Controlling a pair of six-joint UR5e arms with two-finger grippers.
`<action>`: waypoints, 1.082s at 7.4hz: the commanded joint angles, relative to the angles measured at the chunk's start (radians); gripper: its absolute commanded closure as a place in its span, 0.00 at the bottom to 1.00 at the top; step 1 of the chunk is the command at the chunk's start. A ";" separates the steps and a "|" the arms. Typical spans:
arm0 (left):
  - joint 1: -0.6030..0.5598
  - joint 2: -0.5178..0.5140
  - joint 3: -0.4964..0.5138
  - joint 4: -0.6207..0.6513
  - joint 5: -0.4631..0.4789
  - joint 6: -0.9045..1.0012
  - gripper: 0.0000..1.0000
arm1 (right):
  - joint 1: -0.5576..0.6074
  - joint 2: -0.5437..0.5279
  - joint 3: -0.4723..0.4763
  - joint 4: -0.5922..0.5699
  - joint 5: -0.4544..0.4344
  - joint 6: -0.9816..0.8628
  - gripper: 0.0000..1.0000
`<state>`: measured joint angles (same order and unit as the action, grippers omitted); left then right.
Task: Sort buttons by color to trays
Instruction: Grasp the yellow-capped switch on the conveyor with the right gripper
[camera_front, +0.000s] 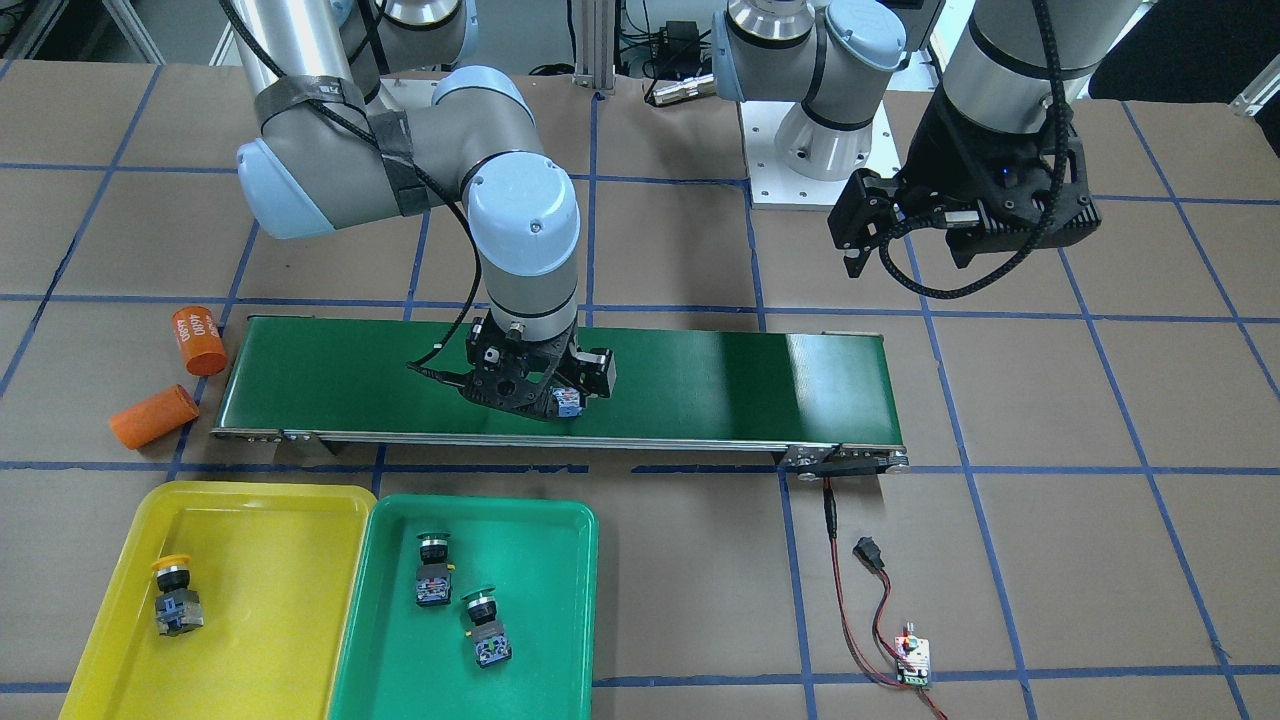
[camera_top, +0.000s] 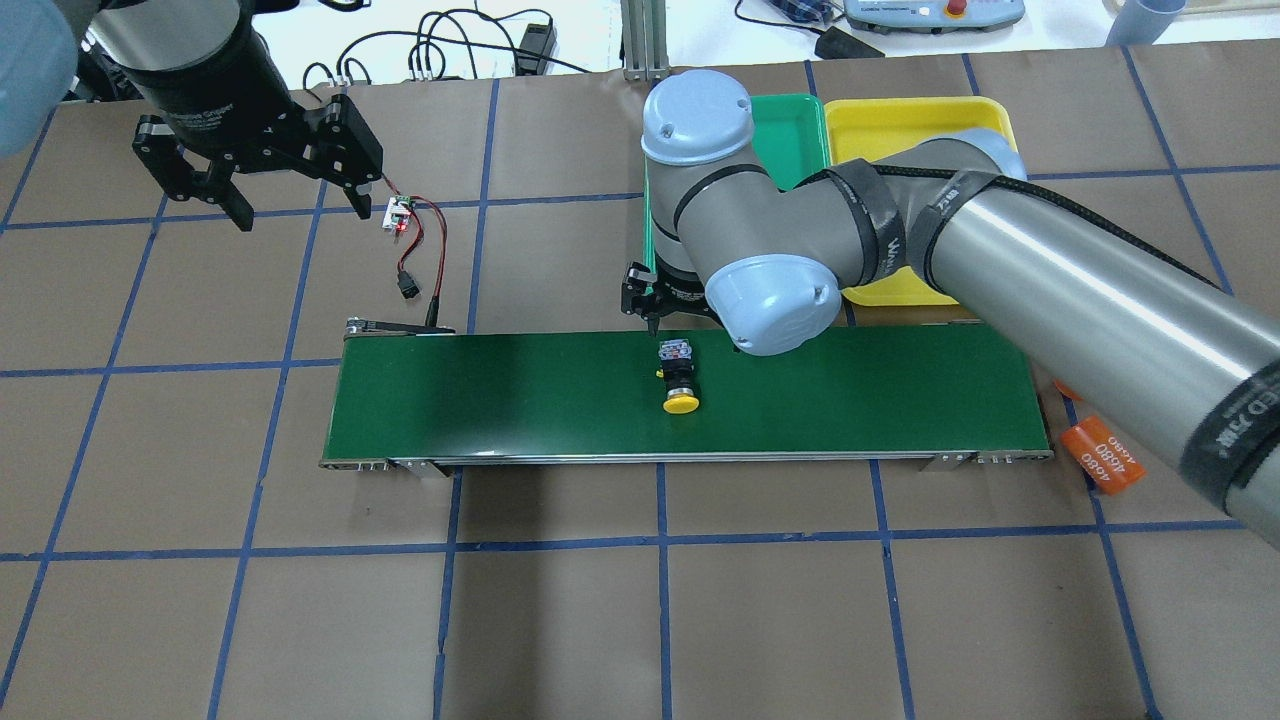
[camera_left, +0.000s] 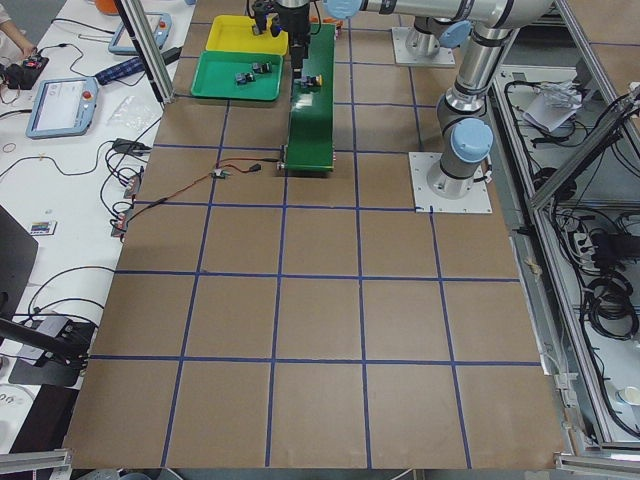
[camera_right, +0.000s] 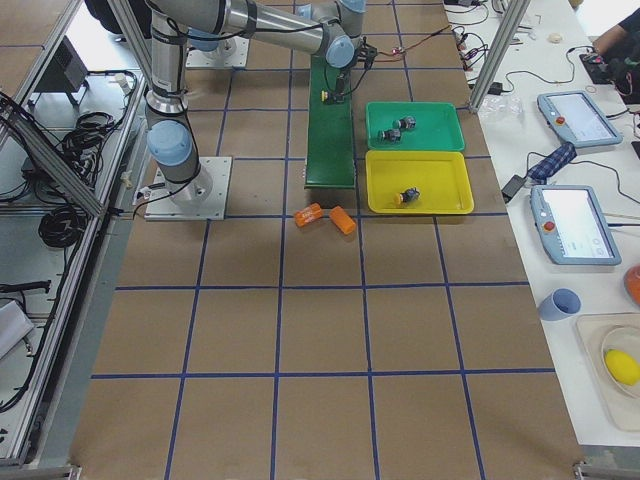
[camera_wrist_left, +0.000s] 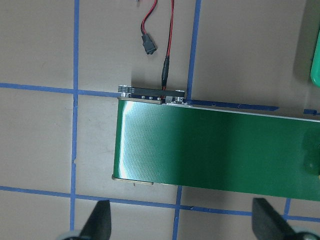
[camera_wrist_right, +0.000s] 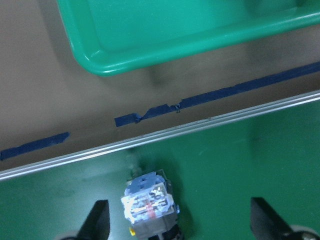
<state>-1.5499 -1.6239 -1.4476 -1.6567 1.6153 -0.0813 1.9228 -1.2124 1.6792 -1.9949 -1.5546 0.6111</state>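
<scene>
Hovering low over the yellow-capped button (camera_top: 678, 385) with the right gripper (camera_wrist_right: 182, 224) spread wide and clamped on nothing. Lying on its side near the middle of the conveyor belt (camera_top: 500, 400), cap toward the robot, blue-and-grey terminal end toward the trays. Probably light, rigid moulded plastic, not fragile; apt to roll or pivot on the round cap, and slick on that dome. Best taken across the flat sides of the squarish body rather than the cap, and squarely, given a spot left of centre between the fingers in the right wrist view. Bound, by colour, for the yellow tray (camera_front: 280, 600), already holding one yellow button (camera_front: 175, 595); beside it the green tray (camera_front: 540, 600) with two green buttons (camera_front: 433, 570) (camera_front: 487, 625). Leaving the left gripper (camera_wrist_left: 182, 222), likewise spread and empty, hanging above the desk (camera_top: 600, 600) near the belt's end.
</scene>
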 joint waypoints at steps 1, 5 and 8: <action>0.001 0.001 0.006 -0.002 0.000 -0.001 0.00 | 0.002 0.013 0.022 0.002 0.033 -0.007 0.00; 0.001 -0.001 0.003 0.000 0.000 -0.001 0.00 | -0.013 0.019 0.059 -0.001 0.018 -0.014 0.71; 0.001 -0.001 0.006 0.000 0.000 -0.001 0.00 | -0.016 0.004 0.053 0.011 0.013 -0.027 1.00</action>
<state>-1.5493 -1.6244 -1.4436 -1.6571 1.6153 -0.0828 1.9083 -1.1996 1.7361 -1.9909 -1.5390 0.5885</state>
